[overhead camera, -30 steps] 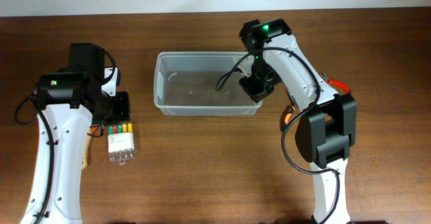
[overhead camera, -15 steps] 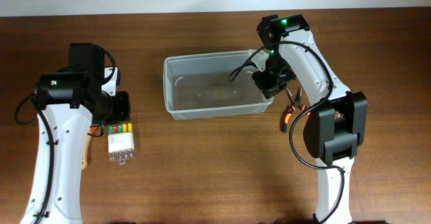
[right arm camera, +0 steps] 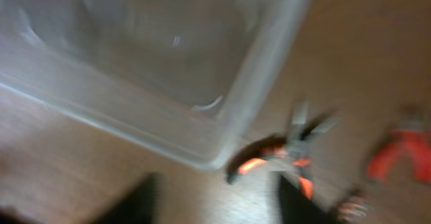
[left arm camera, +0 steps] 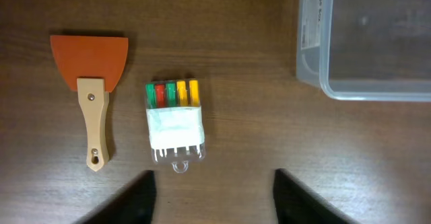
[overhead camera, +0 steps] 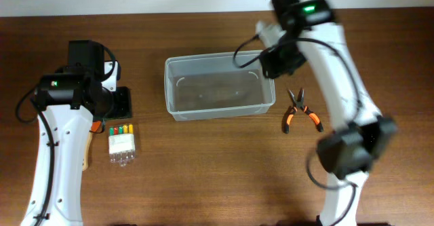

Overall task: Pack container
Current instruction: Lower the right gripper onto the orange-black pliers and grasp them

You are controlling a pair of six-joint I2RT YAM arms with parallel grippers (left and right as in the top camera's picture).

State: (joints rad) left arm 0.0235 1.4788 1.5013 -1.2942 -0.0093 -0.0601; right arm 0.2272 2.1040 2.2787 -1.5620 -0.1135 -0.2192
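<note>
The container (overhead camera: 220, 110), a clear plastic tub, sits empty at the table's middle. Its corner shows in the left wrist view (left arm camera: 363, 89), and it fills the upper left of the blurred right wrist view (right arm camera: 135, 109). My right gripper (overhead camera: 277, 60) hangs above the tub's far right corner; its jaws (right arm camera: 215, 200) stand open over bare wood with nothing between them. My left gripper (overhead camera: 116, 104) hovers to the left of the tub, open (left arm camera: 214, 200) and empty, just short of a clear case of coloured bits (left arm camera: 174, 123).
An orange-bladed scraper with a wooden handle (left arm camera: 91, 96) lies left of the bit case (overhead camera: 121, 143). Orange-handled pliers (overhead camera: 298, 110) lie right of the tub, also in the right wrist view (right arm camera: 276, 160). Another orange tool (right arm camera: 401, 150) lies beyond them.
The right gripper dragged the container a little to the right, then let go and rose away. Both grippers went from shut to open. The left arm stayed put.
</note>
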